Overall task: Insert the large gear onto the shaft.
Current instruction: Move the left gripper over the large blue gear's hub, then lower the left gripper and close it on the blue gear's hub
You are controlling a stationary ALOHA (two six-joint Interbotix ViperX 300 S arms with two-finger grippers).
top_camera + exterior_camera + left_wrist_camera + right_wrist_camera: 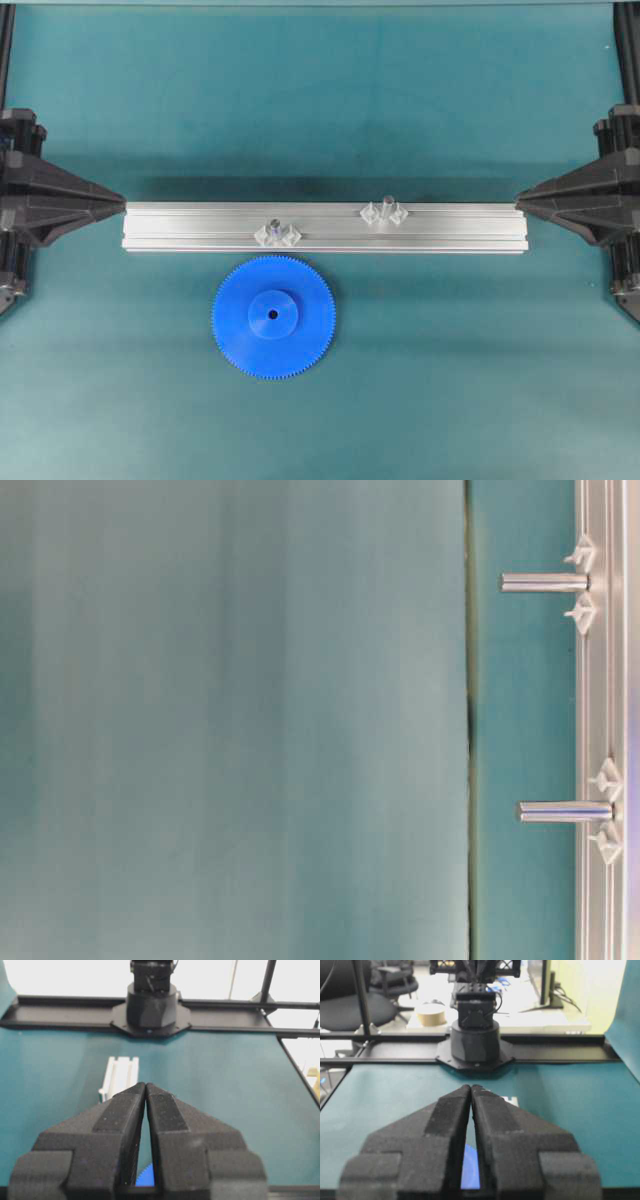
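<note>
Left gripper (120, 205): jaws pressed together at the tips, holding nothing, parked at the left end of the aluminium rail (180, 240).
Right gripper (522, 203): jaws likewise closed and empty, parked at the rail's right end.
Large gear (273, 316): lies flat on the teal mat (450, 380), hub hole up, just in front of the rail, left of centre.
Which arm is nearer: the left one, by my reading; the gear lies ahead of it and toward the camera side of the rail.
Shaft (387, 207): the shiny metal peg, upright on its mount right of the rail's middle, well apart from the gear.
Other peg (272, 229): stands on the rail just behind the gear, easy to mistake for the target.
Axis: both pegs point straight up, so the gear probably has to stay level and drop down along the peg.
Grip edges: only the toothed rim and raised hub offer a hold; flat on the mat, the rim looks awkward.
Open room: bare mat around the gear on three sides; the rail bounds the fourth.
</note>
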